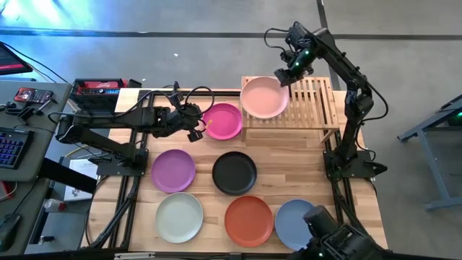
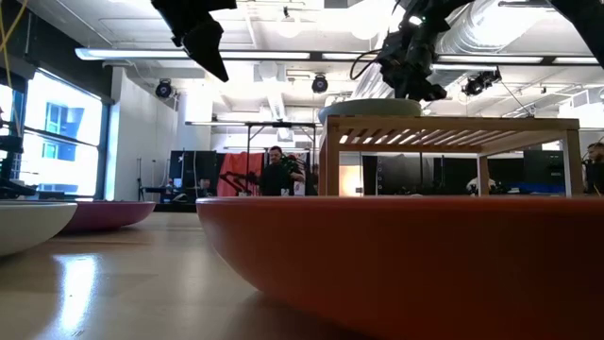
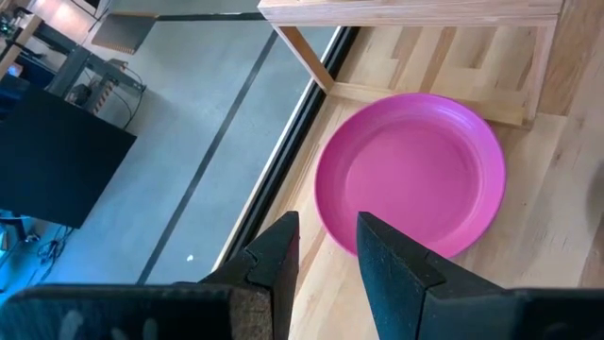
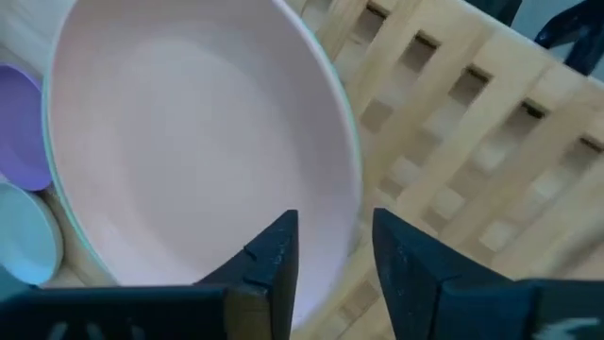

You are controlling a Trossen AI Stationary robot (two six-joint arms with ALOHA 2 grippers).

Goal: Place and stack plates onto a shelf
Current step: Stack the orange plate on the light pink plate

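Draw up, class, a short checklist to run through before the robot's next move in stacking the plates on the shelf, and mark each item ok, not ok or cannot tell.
1. Pale pink plate lies on the shelf, at its left end: ok.
2. Right end effector has let go of that plate, fingers open at its rim: ok.
3. Pink plate sits fully within the shelf edges: cannot tell; it seems to overhang the left edge.
4. Left end effector is open beside the magenta plate, holding nothing: ok.
5. Right half of the shelf has free slats: ok.
6. Remaining plates lie apart on the table, none overlapping: ok.
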